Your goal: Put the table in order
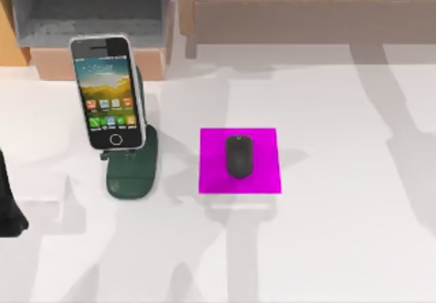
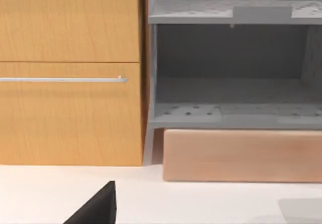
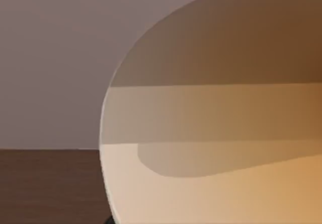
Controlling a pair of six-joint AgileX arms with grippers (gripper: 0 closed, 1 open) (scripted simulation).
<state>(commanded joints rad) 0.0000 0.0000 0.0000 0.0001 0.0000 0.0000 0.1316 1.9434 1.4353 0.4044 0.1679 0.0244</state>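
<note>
White counter (image 1: 340, 180) spans the top view; at centre, a black mouse (image 1: 238, 156) lies on a magenta mat (image 1: 262, 180). At nine o'clock, a phone (image 1: 107, 92) leans on its green stand (image 1: 133, 170). Left arm (image 1: 8, 204) parked at the counter's left edge; gripper state untellable.

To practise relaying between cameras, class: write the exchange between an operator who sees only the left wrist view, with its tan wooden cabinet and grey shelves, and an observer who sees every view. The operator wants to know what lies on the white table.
Operator: What lies on the plain white tabletop?
Observer: In the top view, a small black computer mouse sits on a square magenta mat near the middle.
Operator: Is anything else out there?
Observer: Yes, a silver-edged smartphone with a lit screen is propped on a dark green stand, left of the mat.
</note>
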